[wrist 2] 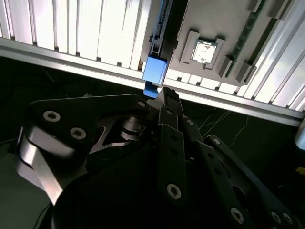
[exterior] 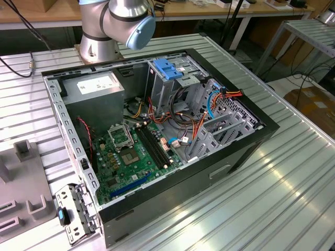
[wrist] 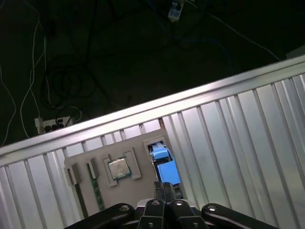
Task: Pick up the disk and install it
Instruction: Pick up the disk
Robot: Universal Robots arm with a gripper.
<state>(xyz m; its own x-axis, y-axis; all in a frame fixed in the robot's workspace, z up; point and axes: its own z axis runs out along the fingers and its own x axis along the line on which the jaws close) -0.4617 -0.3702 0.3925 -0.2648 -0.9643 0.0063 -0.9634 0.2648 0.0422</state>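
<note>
Exterior view: the base of the grey-and-silver robot arm (exterior: 120, 21) is at the upper left, on a ribbed aluminium table (exterior: 272, 198).
- An open black computer case (exterior: 172, 196) lies on its side in mid-frame.
- Inside it, a green motherboard (exterior: 125, 162) sits at the lower left.
- A grey power-supply box with a white sticker (exterior: 97, 86) sits at the upper left.
- A flat blue plastic latch plate (exterior: 167, 68) tops the drive cage at upper centre.
- A grey plastic fixture tray (exterior: 21, 193) lies at the lower left edge of the frame.

Both wrist views: the black gripper (wrist: 164, 187) (wrist 2: 164, 93) hangs over the tray.
- Its tips are drawn together with no gap between them and nothing clamped.
- The disk (wrist: 167, 172) (wrist 2: 154, 71) shows edge-on as a bright blue plastic rail, in a narrow slot at the tray's end.
- It sits just beside the pocket holding a square silver processor chip (wrist: 117, 168) (wrist 2: 204, 51).
- A green memory stick (wrist: 96, 191) lies in the tray on the chip's far side.
- The disk lines up with the gripper's tip, but whether they touch cannot be told.
- The tray sits near the table's edge, with dark floor and loose cables (wrist: 57, 81) beyond it.
</note>
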